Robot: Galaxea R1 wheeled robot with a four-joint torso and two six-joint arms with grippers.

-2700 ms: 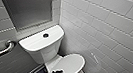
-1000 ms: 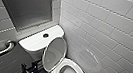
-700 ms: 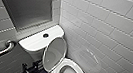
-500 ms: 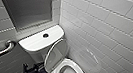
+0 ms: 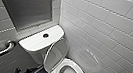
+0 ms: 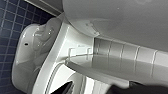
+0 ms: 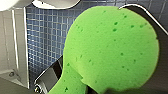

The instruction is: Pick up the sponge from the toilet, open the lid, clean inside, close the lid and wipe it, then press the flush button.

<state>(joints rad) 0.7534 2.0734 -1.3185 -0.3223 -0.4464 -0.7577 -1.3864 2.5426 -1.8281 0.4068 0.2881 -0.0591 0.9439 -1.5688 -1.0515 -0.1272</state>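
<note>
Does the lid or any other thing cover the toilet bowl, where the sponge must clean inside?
Nothing visible does. The lid stands raised in front of the tank, and the bowl below it lies open, with no object on its rim. The sponge is in the right gripper.

Head view: light is even and diffuse with no hard shadows, a soft sheen lies on the toilet point(image 5: 40, 39) tank top, the raised lid point(image 5: 56, 54) is shaded on its inner face, and wall tiles point(image 5: 104, 24) bow toward the edges. All views are blurred. The sponge point(image 7: 110, 50) is bright, saturated and out of focus
</note>
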